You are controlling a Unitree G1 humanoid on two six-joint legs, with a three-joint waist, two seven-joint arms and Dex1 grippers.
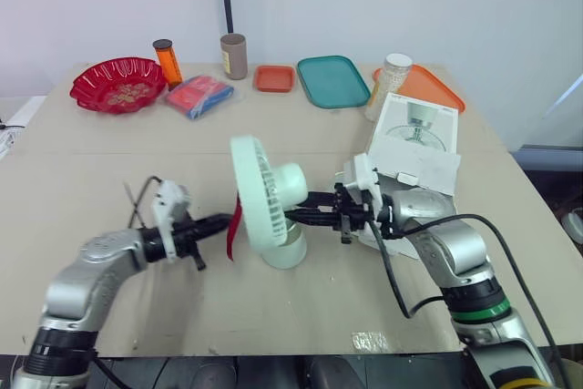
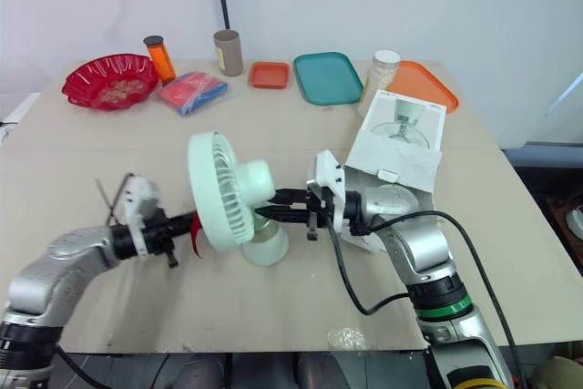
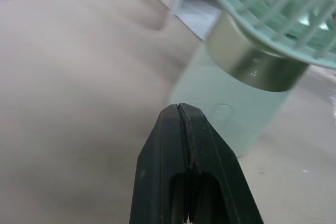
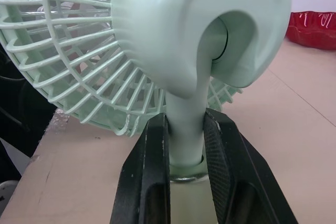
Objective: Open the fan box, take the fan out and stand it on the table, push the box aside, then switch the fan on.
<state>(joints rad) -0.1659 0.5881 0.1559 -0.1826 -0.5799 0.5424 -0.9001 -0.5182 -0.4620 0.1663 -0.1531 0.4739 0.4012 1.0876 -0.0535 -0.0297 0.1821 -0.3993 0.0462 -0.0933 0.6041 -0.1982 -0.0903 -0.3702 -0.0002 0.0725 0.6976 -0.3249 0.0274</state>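
Fan [image 1: 267, 198] is up on the counter [image 1: 91, 161], held by the neck

It stands upright near the front middle, with the right gripper [image 4: 185, 124] clamped on its thin neck just above the base. The left gripper [image 3: 181, 109] is pinched closed on nothing, its tip just beside the fan's base. The white box [image 1: 417, 138] lies behind the right arm.

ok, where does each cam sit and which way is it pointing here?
Left and right eye: on the head, looking forward and down at the table; both arms show, flanking the mint-green fan.
Left wrist: behind the shut left gripper, facing the fan's base.
Right wrist: behind the right gripper, clamped on the fan's neck.
Shared: all see the fan.
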